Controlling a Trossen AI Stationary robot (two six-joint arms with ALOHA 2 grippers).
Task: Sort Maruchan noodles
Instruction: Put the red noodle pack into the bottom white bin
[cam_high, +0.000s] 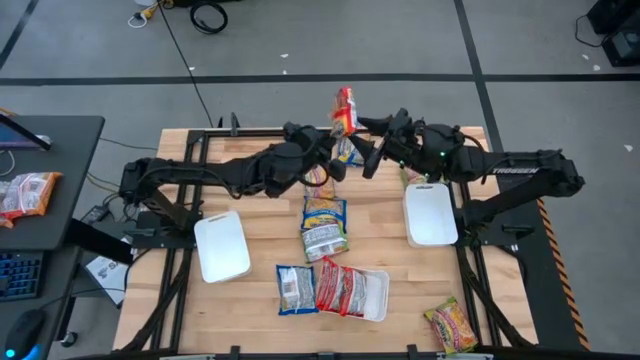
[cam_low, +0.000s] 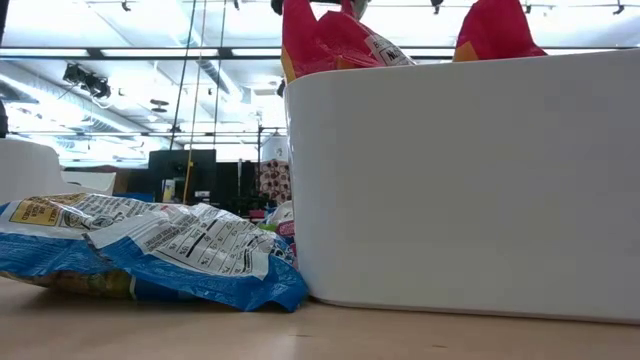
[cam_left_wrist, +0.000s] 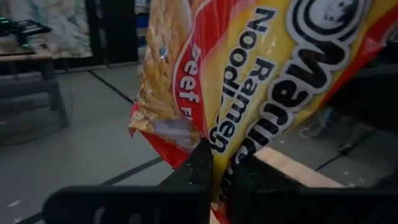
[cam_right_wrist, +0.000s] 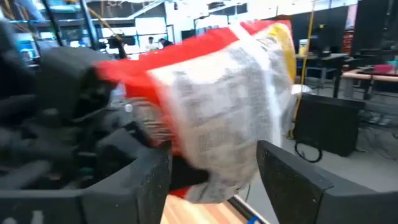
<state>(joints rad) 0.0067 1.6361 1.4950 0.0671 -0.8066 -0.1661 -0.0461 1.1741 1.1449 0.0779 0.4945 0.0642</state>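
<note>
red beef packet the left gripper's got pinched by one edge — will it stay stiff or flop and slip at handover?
Likely semi-stiff: the red packet stands up above the shut left gripper without drooping. The crinkly glossy film probably slides easily. The open right gripper faces its broad side, so a flat squeeze looks safer than another edge pinch.

White tray (cam_low: 470, 180) filling right side of frame, near camera, sitting on wooden tabletop (cam_low: 200, 335). Red packets (cam_low: 330, 40) sticking up above tray's rim. Blue-and-yellow noodle packet (cam_low: 150, 250) lying crumpled at left, printed back showing, its edge just beside tray's wall. Room showing far behind.
</note>
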